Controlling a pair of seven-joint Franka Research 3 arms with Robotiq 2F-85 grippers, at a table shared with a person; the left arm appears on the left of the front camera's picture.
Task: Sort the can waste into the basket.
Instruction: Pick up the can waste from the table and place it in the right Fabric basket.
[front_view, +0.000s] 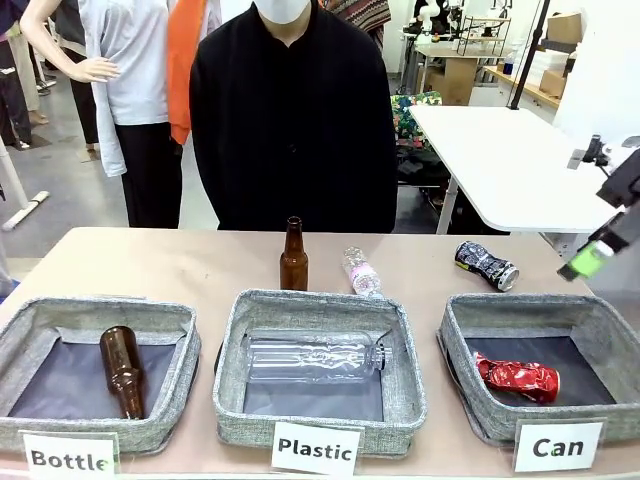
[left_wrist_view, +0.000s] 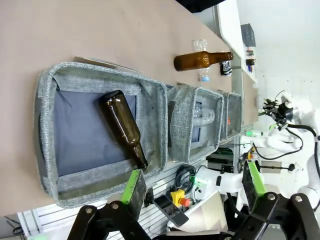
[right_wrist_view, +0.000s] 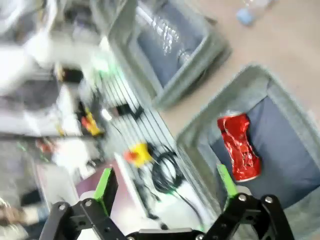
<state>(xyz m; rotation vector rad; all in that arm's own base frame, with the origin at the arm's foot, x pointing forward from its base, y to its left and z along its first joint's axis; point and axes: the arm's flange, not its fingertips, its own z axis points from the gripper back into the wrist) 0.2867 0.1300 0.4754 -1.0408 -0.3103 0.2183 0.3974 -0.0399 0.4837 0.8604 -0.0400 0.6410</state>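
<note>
A shiny red crushed can (front_view: 517, 379) lies in the grey basket (front_view: 470, 310) behind the "Can" card; the right wrist view shows the same can (right_wrist_view: 240, 145) on that basket's dark bottom (right_wrist_view: 286, 150). A dark crushed can (front_view: 487, 265) with white print lies on the table behind the basket, small in the left wrist view (left_wrist_view: 226, 68). My right gripper (front_view: 598, 252) hangs above the basket's right rim. Its fingers are spread wide with nothing between them (right_wrist_view: 166, 182). My left gripper (left_wrist_view: 194, 181) is open and holds nothing, beyond the near edge of the "Bottle" bin (left_wrist_view: 47, 125).
The "Bottle" bin (front_view: 30, 325) holds a brown bottle (front_view: 122, 370), and the "Plastic" bin (front_view: 235, 330) a clear bottle (front_view: 315, 357). Behind them an upright brown bottle (front_view: 293, 256) and a small clear bottle (front_view: 362, 272) are on the table. A person in black stands at the far edge.
</note>
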